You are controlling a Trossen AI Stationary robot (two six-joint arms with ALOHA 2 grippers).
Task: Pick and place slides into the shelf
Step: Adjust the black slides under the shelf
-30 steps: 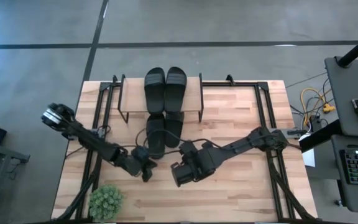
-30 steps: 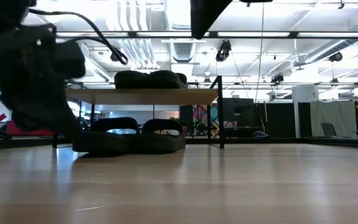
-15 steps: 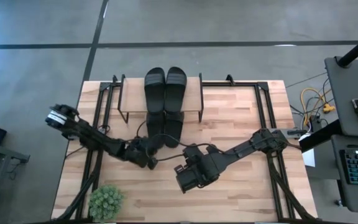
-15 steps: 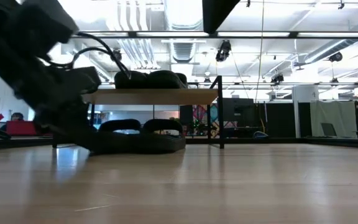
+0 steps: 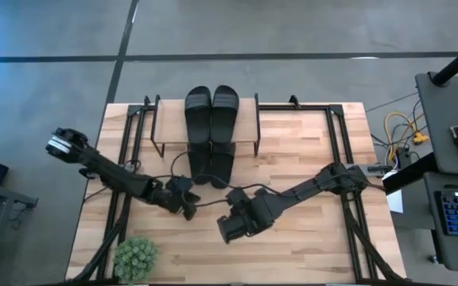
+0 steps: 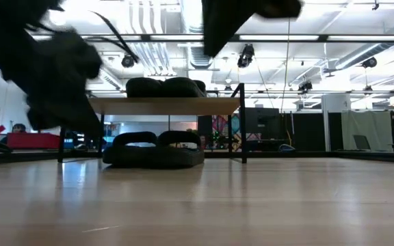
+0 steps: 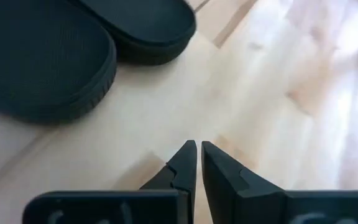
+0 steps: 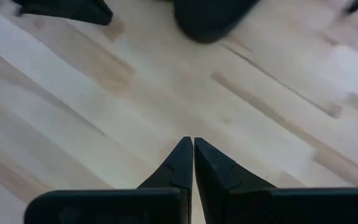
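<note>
Both pairs of slides are at the shelf; the arms have backed away empty.

Two slides (image 5: 211, 106) lie on the shelf (image 5: 165, 119) top board, and the other two (image 5: 211, 163) now sit tucked under it on the desk (image 5: 308, 159), further in than a second ago, when the left arm was nudging at their heels. The left gripper (image 7: 196, 163) has since pulled back just clear of those heels, its fingers pressed nearly together and holding nothing. The right gripper (image 8: 193, 163) hovers over bare desk nearer the front, fingers shut tight, also empty. Judging by this, the placing looks finished or nearly so.
</note>
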